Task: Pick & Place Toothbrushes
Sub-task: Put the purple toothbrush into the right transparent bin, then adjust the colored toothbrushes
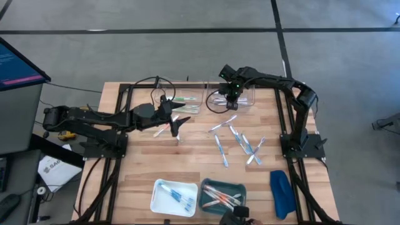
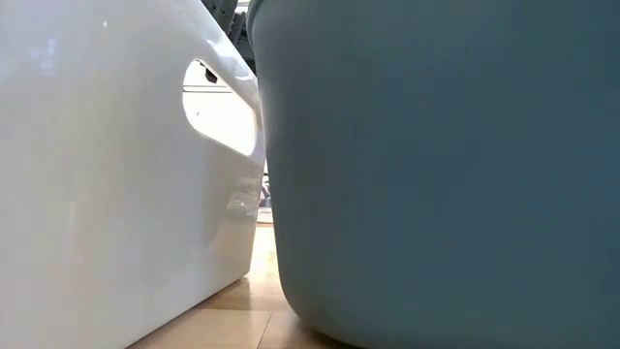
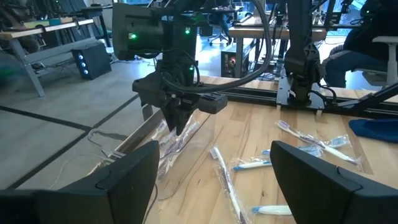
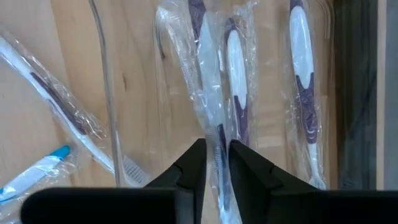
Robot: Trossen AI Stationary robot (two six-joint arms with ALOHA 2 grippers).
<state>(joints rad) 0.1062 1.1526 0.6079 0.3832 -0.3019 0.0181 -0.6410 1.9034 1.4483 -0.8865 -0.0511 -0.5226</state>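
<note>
Wooden slats made up the table [image 1: 187, 164], with grey floor around it and desks and a seated person, cut off at the frame edge, in the room beyond. At table height almost everything was hidden: a white bin [image 2: 107, 174] and a teal bin [image 2: 436, 165] filled the low view, leaving only a sliver of wood.

From above, the right gripper [image 1: 230, 94] hung over a clear tray [image 1: 240, 97] at the far edge. Its wrist camera showed the 2 fingers [image 4: 189, 168] narrowly parted around a wrapped purple-and-white toothbrush [image 4: 214, 155] lying in the tray; whether they pinched the wrapper could not be made out. 2 more wrapped brushes [image 4: 305, 81] lay beside it there.

The left gripper [image 1: 177, 123] hovered over the table's left-centre, fingers [image 3: 124, 180] spread wide and holding nothing.

Loose blue-and-white toothbrushes [image 1: 240, 142] lay scattered mid-table. Others sat in the white bin and teal bin at the near edge, too small to count. A dark-blue oblong object [image 1: 281, 192] lay at the right.
</note>
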